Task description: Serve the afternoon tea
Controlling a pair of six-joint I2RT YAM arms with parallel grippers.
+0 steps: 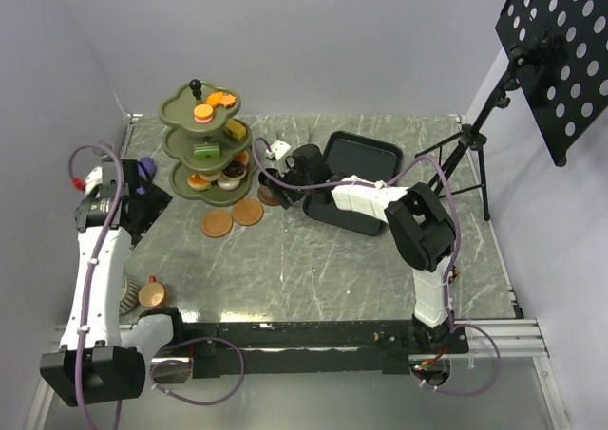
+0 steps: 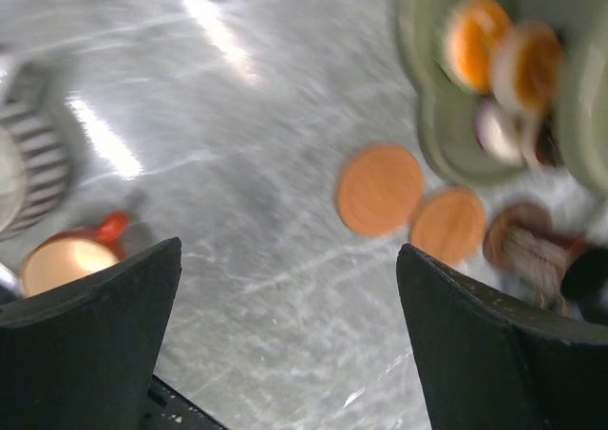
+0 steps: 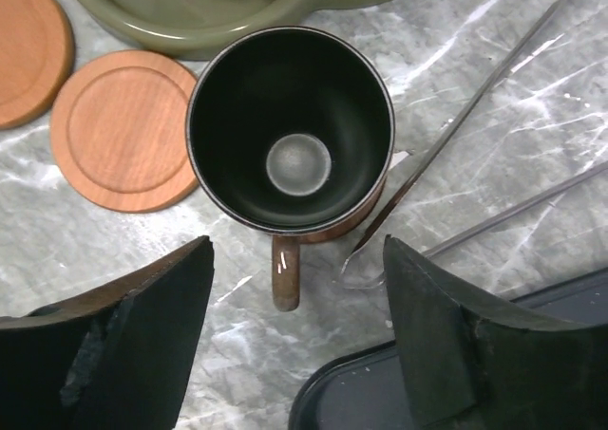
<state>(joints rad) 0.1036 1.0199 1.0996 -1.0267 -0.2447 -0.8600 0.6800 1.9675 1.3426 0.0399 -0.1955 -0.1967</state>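
The olive-green three-tier stand (image 1: 199, 140) holds orange, pink, green and brown pastries. Two bare brown saucers (image 1: 217, 223) (image 1: 248, 212) lie in front of it. A dark cup (image 3: 290, 131) with a brown handle stands beside the stand's bottom tier (image 3: 237, 8). My right gripper (image 3: 296, 335) is open just above it, its fingers on either side of the handle; it also shows in the top view (image 1: 274, 178). The copper cup (image 1: 152, 294) and the striped grey cup (image 1: 128, 295) sit at the near left edge. My left gripper (image 2: 290, 345) is open and empty over bare table (image 1: 150, 207).
Metal tongs (image 3: 456, 136) lie right of the dark cup. A black rectangular tray (image 1: 359, 178) sits behind the right arm, its corner under the right gripper (image 3: 399, 401). A tripod with a perforated black board (image 1: 556, 50) stands at the far right.
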